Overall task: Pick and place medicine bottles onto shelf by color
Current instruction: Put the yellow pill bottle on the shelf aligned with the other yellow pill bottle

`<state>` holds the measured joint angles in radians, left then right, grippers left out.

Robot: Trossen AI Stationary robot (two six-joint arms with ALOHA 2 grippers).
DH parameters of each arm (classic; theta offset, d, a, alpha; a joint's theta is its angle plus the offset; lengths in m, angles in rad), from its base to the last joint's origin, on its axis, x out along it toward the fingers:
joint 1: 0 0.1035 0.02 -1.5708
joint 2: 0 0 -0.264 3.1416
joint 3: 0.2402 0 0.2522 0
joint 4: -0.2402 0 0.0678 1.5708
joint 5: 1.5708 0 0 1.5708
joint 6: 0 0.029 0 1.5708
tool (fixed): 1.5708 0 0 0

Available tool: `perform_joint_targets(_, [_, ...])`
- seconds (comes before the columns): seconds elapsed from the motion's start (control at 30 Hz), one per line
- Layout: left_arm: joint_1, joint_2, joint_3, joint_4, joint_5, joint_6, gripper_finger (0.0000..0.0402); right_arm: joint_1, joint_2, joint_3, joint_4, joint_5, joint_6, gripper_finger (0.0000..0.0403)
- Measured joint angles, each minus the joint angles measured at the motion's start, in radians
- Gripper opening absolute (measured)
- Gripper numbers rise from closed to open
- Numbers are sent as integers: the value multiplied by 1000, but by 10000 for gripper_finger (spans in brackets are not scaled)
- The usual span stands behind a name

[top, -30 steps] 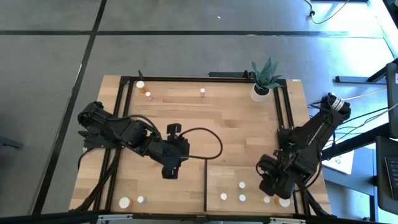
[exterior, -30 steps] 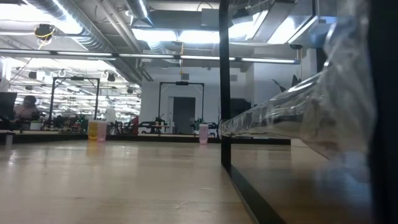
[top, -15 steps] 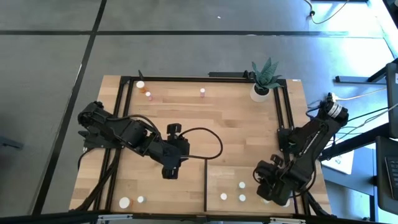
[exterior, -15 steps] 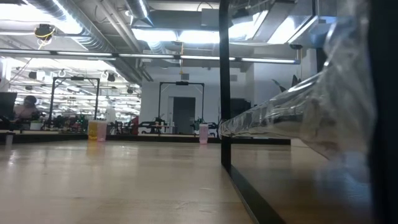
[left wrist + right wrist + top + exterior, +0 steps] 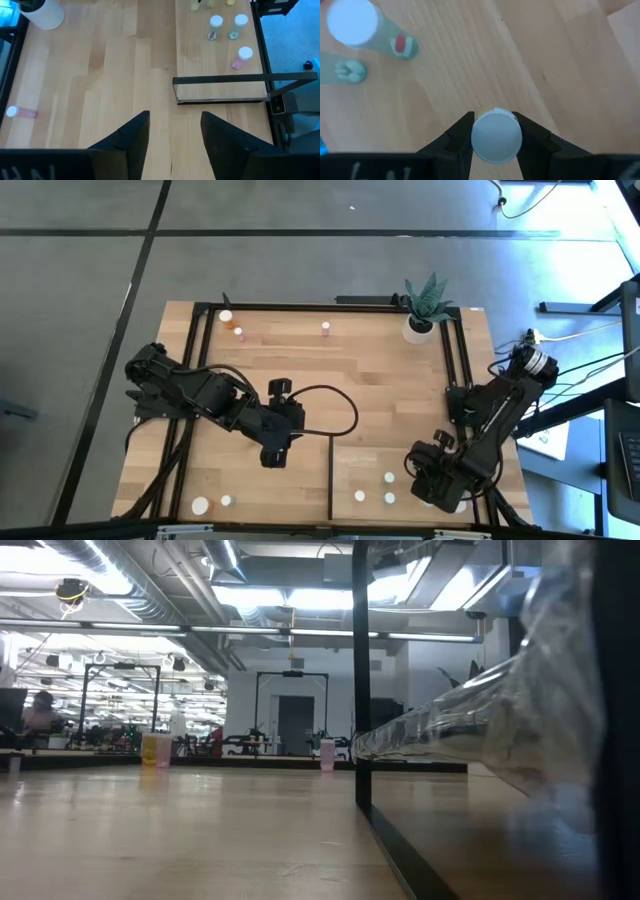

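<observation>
Big plank table [image 5: 380,400], shelf [image 5: 400,465] down at 5 o'clock. Right gripper [image 5: 496,131] over the shelf's right end, clamped on a white-capped bottle [image 5: 496,136]. Left gripper [image 5: 171,131] mid-table around 7 o'clock, fingers apart, holding nothing. Several bottles [image 5: 388,478] standing on the shelf.

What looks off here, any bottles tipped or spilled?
Nothing stands out. The bottles on the shelf stand upright, as does the pink bottle across the table. The right tool grips a white-capped bottle squarely.
</observation>
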<state>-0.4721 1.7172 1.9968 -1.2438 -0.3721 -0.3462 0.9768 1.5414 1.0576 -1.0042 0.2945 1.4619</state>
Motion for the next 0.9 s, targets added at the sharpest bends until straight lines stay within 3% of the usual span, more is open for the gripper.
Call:
perform_joint_targets(0.53, [0,0,0,0,0,0,170,0,9,0,0,-27,-3,131])
perform_joint_targets(0.9, [0,0,0,0,0,0,170,-18,11,0,-1,-28,-3,207])
